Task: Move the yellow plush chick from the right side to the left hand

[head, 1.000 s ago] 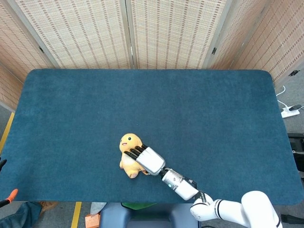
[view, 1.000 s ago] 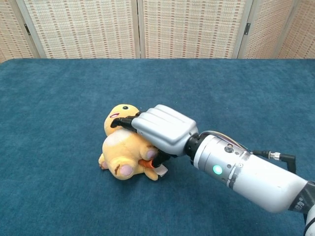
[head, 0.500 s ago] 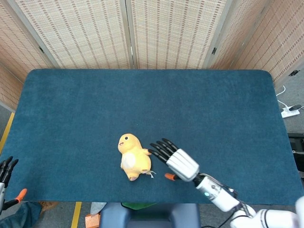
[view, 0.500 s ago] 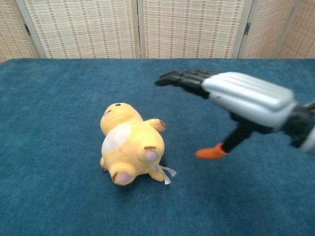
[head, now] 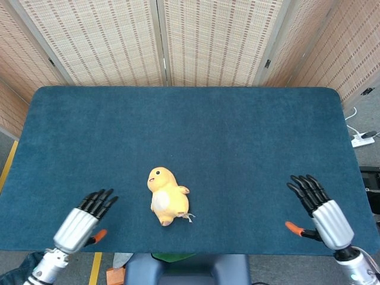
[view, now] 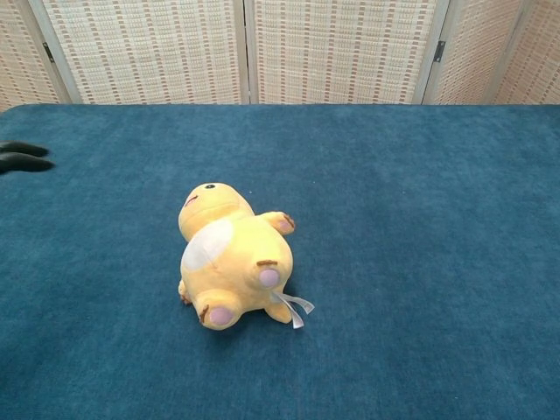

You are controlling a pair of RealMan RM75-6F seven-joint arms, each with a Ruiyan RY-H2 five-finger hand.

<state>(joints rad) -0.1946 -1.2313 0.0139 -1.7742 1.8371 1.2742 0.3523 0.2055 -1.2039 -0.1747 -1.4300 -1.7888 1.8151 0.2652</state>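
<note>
The yellow plush chick (head: 165,196) lies on its back on the blue table, head toward the far side; the chest view shows the chick (view: 231,261) with its feet and a white ribbon tag toward me. My left hand (head: 83,219) hovers at the near left edge, fingers spread, holding nothing; only its dark fingertips (view: 22,157) show at the left edge of the chest view. My right hand (head: 318,206) is at the near right, fingers spread and empty, well clear of the chick.
The blue cloth table (head: 237,136) fills both views. Woven folding screens (head: 160,41) stand behind its far edge. A power strip (head: 362,139) lies on the floor at the right.
My right hand let go of the chick and drew back to the near right. My left hand came in over the near left edge. The chick stays where it was left.
</note>
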